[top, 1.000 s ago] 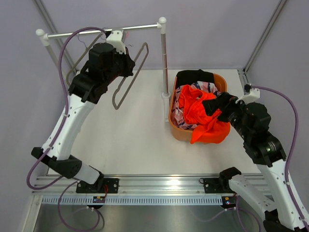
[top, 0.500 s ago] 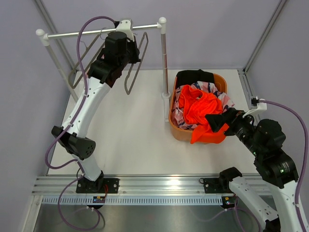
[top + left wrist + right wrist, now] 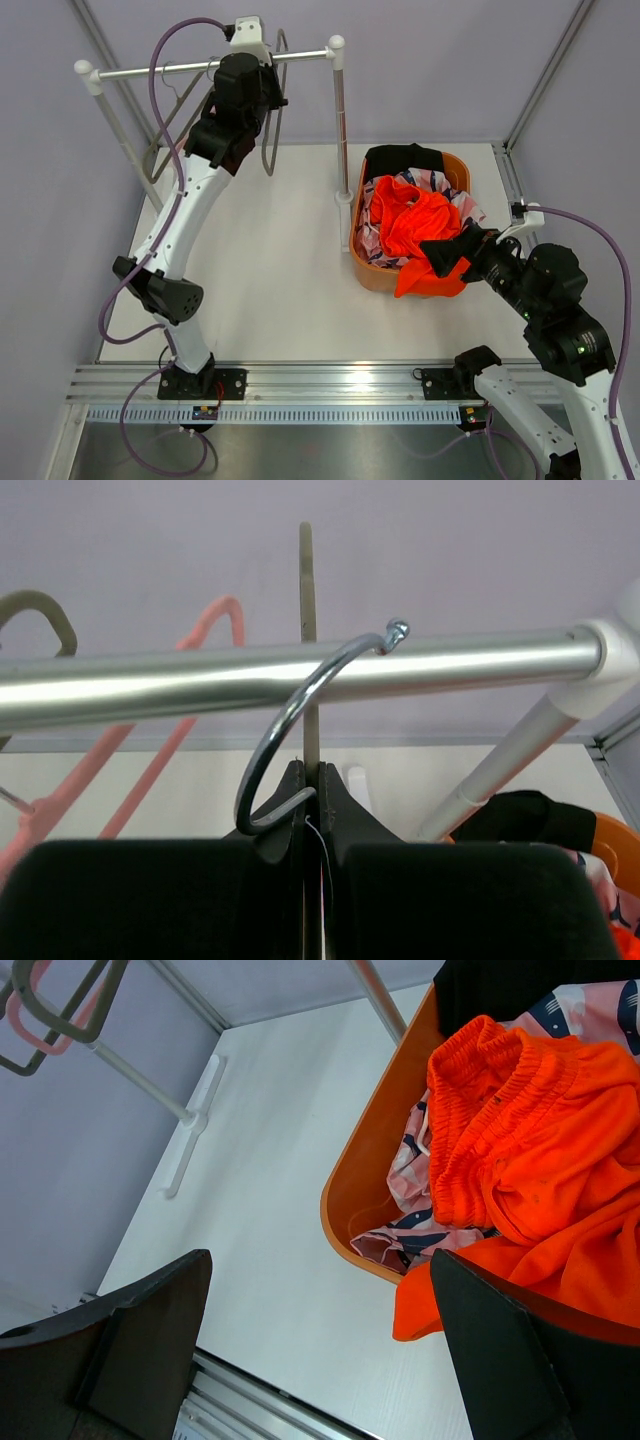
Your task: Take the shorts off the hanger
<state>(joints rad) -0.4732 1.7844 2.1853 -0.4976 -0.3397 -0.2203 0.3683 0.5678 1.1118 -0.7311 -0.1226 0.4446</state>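
Note:
The orange shorts [image 3: 415, 235] lie on top in the orange basket [image 3: 372, 275], one leg draped over its near rim. The pink printed shorts [image 3: 440, 185] and the black shorts [image 3: 405, 157] lie under and behind them. My left gripper [image 3: 258, 95] is up at the rail [image 3: 180, 68], shut on the neck of a bare grey hanger [image 3: 270, 150]. In the left wrist view its metal hook [image 3: 290, 700] curls over the rail [image 3: 120, 685]. My right gripper [image 3: 450, 250] is open and empty just near the basket; the orange shorts [image 3: 540, 1160] show beside its right finger.
Two more bare hangers, one pink [image 3: 190, 740] and one grey [image 3: 40, 610], hang on the rail to the left. The rack's right post [image 3: 342, 120] stands beside the basket. The black shorts [image 3: 520, 985] sit at the basket's far end.
My left arm has raised the grey hanger from a tilted hold below the rail up to the rail, hook over it. My right gripper has drawn back from the basket, open.

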